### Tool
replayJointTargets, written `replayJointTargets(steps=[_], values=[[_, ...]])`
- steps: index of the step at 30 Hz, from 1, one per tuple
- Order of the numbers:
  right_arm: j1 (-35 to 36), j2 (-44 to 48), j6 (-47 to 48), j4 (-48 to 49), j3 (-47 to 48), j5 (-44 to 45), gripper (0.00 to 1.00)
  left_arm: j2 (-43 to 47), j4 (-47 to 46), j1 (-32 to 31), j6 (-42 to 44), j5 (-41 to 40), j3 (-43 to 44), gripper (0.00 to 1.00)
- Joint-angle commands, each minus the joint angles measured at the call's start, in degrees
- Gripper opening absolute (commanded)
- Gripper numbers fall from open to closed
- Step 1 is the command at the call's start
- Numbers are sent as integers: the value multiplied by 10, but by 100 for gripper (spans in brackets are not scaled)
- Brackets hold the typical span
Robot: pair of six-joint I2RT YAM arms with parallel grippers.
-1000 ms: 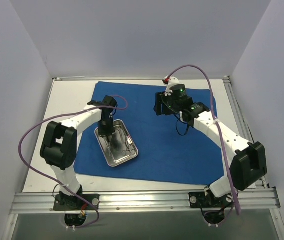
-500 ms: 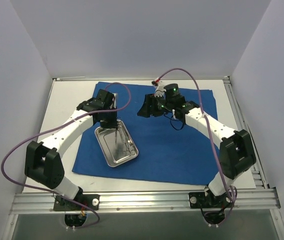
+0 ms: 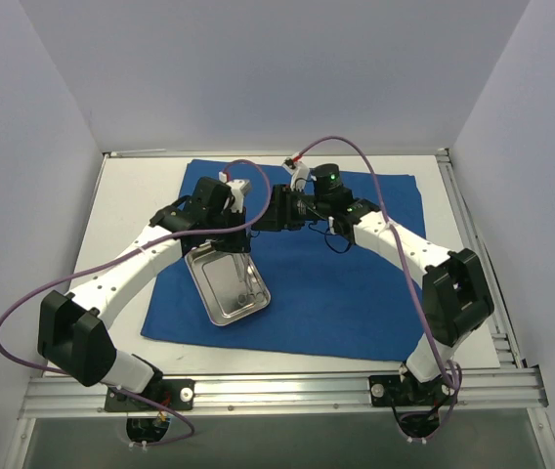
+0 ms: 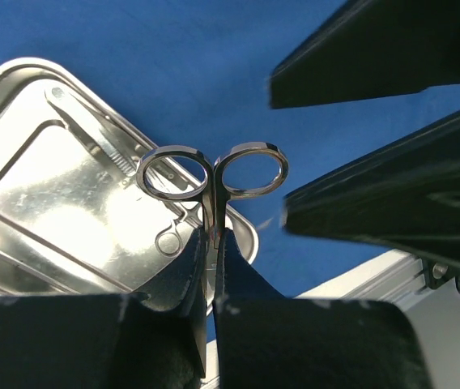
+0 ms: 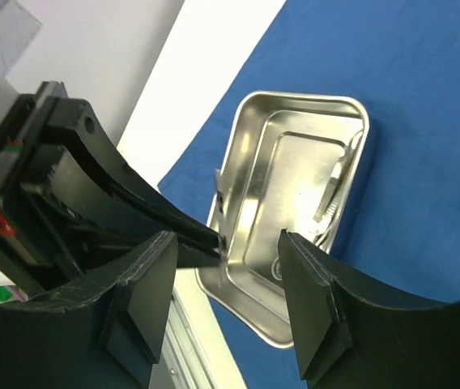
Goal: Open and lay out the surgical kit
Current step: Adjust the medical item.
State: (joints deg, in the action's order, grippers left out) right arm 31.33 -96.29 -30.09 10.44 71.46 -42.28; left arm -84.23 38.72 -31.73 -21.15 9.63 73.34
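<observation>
Both arms have swung inward since a second ago: the left end effector (image 3: 236,192), which was down in the steel tray (image 3: 221,283), now sits lifted over the tray's far end, and the right end effector (image 3: 271,210) has slid left across the blue cloth wrap (image 3: 356,283) until the two are just beside each other.

The left end effector is clenched on a pair of small metal scissors (image 4: 211,190), gripping them along the shank, with both ring handles sticking out past the fingertips. The right end effector is released; in the right wrist view its fingers (image 5: 145,284) stand apart with nothing between them, and the tray lies below the gap.

The tray rests on the near-left part of the cloth, turned at an angle. At least one more scissor-like instrument (image 5: 334,190) lies inside it along one long wall. The cloth is spread flat on the white surface (image 3: 131,195), covering most of it.
</observation>
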Motion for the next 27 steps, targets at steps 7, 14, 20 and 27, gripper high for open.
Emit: replayJointTargets(steps=[7,14,20,27], values=[[25,-14,-17,28,14,-6,42,18,-38,-21,7,16,5,2],[29,-27,-19,35,10,-4,26,39,-42,-23,11,21,3,2],[30,-28,-30,58,4,-19,0,52,-54,-24,18,29,0,2],[2,14,-58,121,-31,-23,0,79,-74,-17,19,40,-28,53]])
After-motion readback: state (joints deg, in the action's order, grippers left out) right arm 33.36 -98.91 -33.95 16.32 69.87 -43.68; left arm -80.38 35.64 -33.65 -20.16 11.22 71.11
